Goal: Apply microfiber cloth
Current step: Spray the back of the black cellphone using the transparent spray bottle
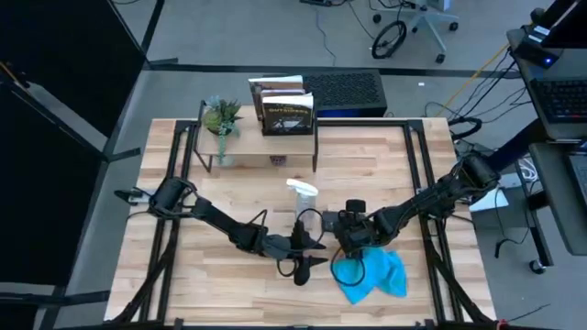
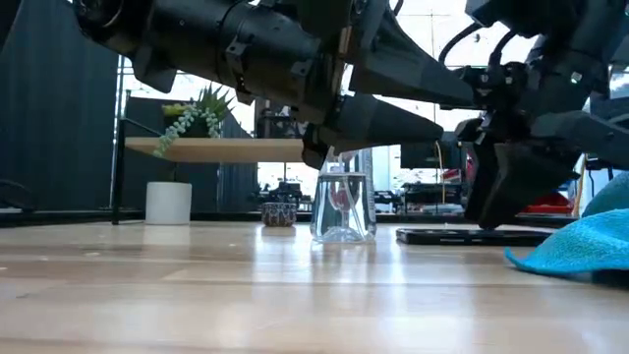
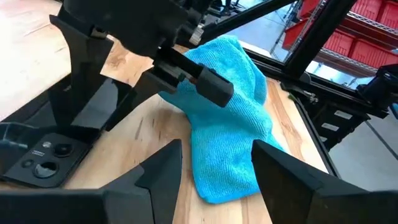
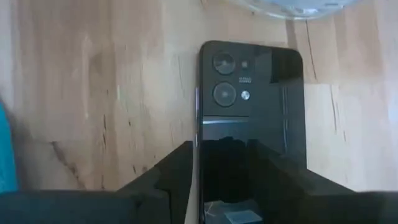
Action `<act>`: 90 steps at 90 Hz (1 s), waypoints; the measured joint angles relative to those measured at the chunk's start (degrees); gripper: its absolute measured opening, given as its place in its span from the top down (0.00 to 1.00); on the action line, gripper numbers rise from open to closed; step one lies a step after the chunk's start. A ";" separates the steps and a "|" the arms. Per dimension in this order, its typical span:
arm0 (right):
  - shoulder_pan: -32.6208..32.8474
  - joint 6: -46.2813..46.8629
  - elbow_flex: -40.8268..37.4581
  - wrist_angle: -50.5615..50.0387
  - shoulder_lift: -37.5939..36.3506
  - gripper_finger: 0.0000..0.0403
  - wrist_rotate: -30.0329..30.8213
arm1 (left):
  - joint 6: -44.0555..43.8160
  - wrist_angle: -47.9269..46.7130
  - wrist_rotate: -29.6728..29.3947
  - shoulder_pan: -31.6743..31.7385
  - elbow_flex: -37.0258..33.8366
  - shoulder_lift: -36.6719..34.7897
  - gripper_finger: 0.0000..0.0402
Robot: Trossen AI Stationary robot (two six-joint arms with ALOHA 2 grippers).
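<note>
Beside the microfiber cloth (image 3: 230, 124), left jaws (image 3: 217, 171) open, right jaws (image 4: 221, 165) astride half-hidden phone (image 4: 252, 99)

Both arms reach low toward the middle, wrists nearly meeting. The left gripper (image 3: 214, 165) hangs with its jaws parted. The right gripper (image 4: 217, 163) points down, its jaws parted too.

We see a black phone (image 4: 252, 118) lying camera-side up on the wooden worktop (image 1: 229, 275), a clear spray bottle (image 2: 342, 205) near it.
</note>
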 joint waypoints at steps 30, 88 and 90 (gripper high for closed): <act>2.10 5.16 7.80 -14.99 -5.53 0.67 -10.38 | 0.02 -0.01 0.04 0.00 0.00 0.00 0.56; 15.25 18.60 3.89 -15.30 -11.75 0.64 6.57 | 3.21 -22.14 -4.97 -0.92 0.00 -12.07 0.56; 15.43 18.67 3.89 -15.25 -12.12 0.63 5.35 | 3.18 -22.04 -4.88 -0.92 0.02 -12.07 0.56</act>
